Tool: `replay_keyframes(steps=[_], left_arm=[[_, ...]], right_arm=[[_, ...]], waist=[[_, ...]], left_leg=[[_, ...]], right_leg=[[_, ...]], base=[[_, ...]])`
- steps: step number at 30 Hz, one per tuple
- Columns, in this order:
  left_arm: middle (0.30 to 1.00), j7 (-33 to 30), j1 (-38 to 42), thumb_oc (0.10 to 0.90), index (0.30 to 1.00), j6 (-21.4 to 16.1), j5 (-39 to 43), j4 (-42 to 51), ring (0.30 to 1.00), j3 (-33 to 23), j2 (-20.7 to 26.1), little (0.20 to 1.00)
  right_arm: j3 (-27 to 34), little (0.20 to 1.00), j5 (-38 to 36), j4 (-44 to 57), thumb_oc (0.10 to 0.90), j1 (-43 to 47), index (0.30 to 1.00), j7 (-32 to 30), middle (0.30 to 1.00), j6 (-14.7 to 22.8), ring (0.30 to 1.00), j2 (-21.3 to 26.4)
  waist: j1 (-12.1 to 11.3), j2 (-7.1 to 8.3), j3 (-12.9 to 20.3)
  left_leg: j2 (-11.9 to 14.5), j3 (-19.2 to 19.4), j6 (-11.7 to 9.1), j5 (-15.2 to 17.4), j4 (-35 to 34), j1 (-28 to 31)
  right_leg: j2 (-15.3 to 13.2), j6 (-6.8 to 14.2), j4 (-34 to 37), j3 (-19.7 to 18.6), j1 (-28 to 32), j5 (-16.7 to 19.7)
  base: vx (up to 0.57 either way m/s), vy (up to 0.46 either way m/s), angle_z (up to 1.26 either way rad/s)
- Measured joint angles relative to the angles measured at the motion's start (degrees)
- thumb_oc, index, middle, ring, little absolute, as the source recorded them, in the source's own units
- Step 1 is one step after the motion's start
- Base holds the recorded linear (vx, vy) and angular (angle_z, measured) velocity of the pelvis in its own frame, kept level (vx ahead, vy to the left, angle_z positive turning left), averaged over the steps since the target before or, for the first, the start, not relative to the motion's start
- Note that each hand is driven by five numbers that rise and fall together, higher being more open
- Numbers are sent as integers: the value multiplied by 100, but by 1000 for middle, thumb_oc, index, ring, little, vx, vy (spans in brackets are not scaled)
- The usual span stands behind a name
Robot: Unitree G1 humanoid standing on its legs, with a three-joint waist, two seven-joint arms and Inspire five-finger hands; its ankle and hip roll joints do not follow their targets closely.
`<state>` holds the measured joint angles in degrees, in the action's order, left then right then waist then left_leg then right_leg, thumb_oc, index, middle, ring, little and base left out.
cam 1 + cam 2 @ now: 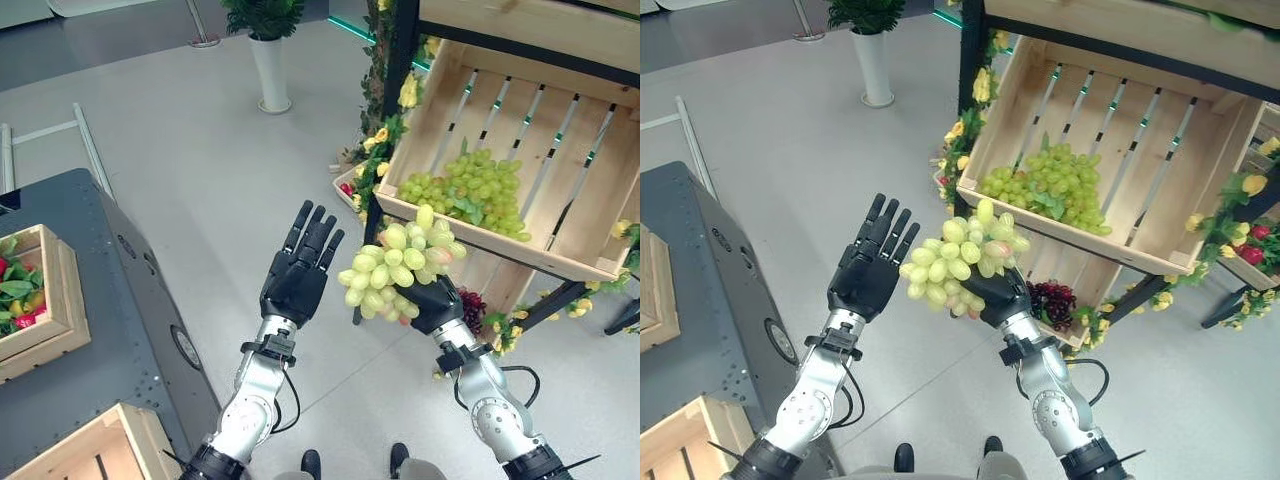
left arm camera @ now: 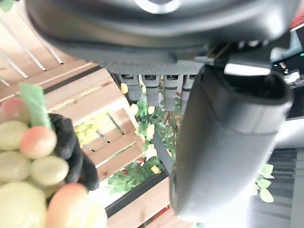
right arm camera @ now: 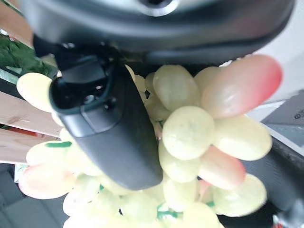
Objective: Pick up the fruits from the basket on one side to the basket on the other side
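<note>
A bunch of green grapes [image 1: 400, 265] hangs in the air, held by my right hand [image 1: 432, 303], whose fingers and thumb [image 3: 111, 128] are curled round it. The bunch [image 3: 190, 137] has a few pink-tinted grapes. My left hand [image 1: 298, 272] stands beside it, to the left, with fingers straight and pointing up, holding nothing. Beyond them a slanted wooden crate [image 1: 590, 180] on a shelf holds another pile of green grapes [image 1: 470, 190]. At the left, a wooden crate [image 1: 60, 300] with red and green fruit sits on a dark cart.
The dark grey cart [image 1: 110, 320] fills the left side, with a second wooden crate [image 1: 100, 450] at its near corner. A lower crate with dark red grapes [image 1: 1052, 300] sits under the shelf. A white planter [image 1: 270, 70] stands far back. A black shelf post [image 1: 395, 90] rises by the crate.
</note>
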<state>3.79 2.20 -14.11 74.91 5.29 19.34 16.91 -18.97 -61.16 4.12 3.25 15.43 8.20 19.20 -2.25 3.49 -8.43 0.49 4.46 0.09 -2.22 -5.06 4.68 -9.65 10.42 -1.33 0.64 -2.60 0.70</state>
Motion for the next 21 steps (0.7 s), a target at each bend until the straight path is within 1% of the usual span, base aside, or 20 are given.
replay_keyframes(steps=[1,2,4,5,6,7,10,11,13,14,15,16,17,21], left_arm=[[900,-14,-14,800,900,0,8,-21,900,-28,-19,900],[900,-6,-14,800,900,3,7,-39,900,-53,-53,900],[900,5,-12,800,900,3,8,-45,900,-67,-91,900],[900,10,-12,800,900,4,7,-45,900,-63,-100,900],[900,13,-11,800,900,3,7,-45,900,-62,-146,900],[900,18,-7,800,900,2,7,-45,900,-61,-196,900],[900,78,-12,800,900,3,-14,-45,900,-60,-210,900],[900,151,-14,800,900,7,-60,-46,900,-58,-212,900],[900,300,-14,800,900,34,-74,-60,900,-56,-203,900],[900,459,-7,800,900,106,-116,-107,900,-61,-187,900],[900,599,-2,800,900,210,-209,-158,900,-59,-163,900],[900,650,-2,800,900,277,-265,-170,900,-59,-138,900],[900,746,-4,800,900,405,-358,-202,900,-59,-68,900],[900,794,-13,800,900,647,-705,-216,900,-60,153,900]], right_arm=[[1,300,0,-1,400,50,300,0,300,-55,300,7],[9,300,0,-2,400,76,300,1,300,-115,300,35],[21,300,0,7,400,114,300,2,300,-185,300,102],[34,300,0,7,400,120,300,2,300,-210,300,145],[67,300,0,8,400,120,300,4,300,-267,300,232],[74,300,0,8,400,120,300,17,300,-332,300,355],[79,300,-3,38,400,111,300,235,300,-518,300,603],[80,300,-8,86,400,104,300,357,300,-564,300,755],[97,300,-17,90,400,103,300,524,300,-564,300,889],[137,300,-18,100,400,103,300,653,300,-564,300,974],[235,300,-20,117,400,104,300,770,300,-562,300,1019],[295,300,-28,133,400,104,300,812,300,-559,300,1028],[399,300,-67,201,400,123,300,832,300,-547,300,1034],[681,300,-303,590,400,329,300,833,300,-499,300,1046]], waist=[[-18,-64,6],[0,-78,8],[22,-66,14],[58,-68,14],[149,-85,23],[176,-87,24],[298,-91,25],[312,-98,23],[300,-129,25],[301,-164,22],[305,-239,15],[309,-276,16],[284,-346,20],[312,-481,52]], left_leg=[[142,-203,-88,-20,-2,-17],[282,-284,-208,-12,-2,0],[434,-305,-259,20,-4,41],[468,-313,-265,24,-4,48],[541,-306,-296,35,-4,48],[588,-286,-303,38,-3,51],[676,-301,-399,-7,14,9],[692,-345,-404,-14,38,-32],[718,-418,-418,-24,84,-99],[716,-418,-419,-25,137,-157],[733,-412,-438,-37,114,-179],[733,-418,-436,-36,93,-182],[731,-438,-440,-39,64,-192],[684,-420,-444,-44,33,-185]], right_leg=[[193,-124,229,-23,88,156],[336,-211,471,-18,212,282],[496,-316,645,-51,284,380],[535,-339,644,-67,282,384],[611,-363,645,-91,276,375],[663,-393,645,-154,251,388],[736,-453,645,-108,252,388],[752,-488,644,-29,248,390],[780,-515,644,24,258,385],[759,-524,644,127,272,380],[732,-529,644,191,296,376],[728,-529,644,223,295,374],[712,-528,644,265,293,374],[668,-520,644,264,277,374]], base=[[33,-383,-26],[24,-303,-27],[9,-230,-27],[23,-284,-23],[57,-295,-19],[71,-319,-16],[38,-220,5],[7,-114,24],[0,-73,29],[-7,24,40],[2,47,40],[14,53,30],[54,79,15],[99,91,0]])
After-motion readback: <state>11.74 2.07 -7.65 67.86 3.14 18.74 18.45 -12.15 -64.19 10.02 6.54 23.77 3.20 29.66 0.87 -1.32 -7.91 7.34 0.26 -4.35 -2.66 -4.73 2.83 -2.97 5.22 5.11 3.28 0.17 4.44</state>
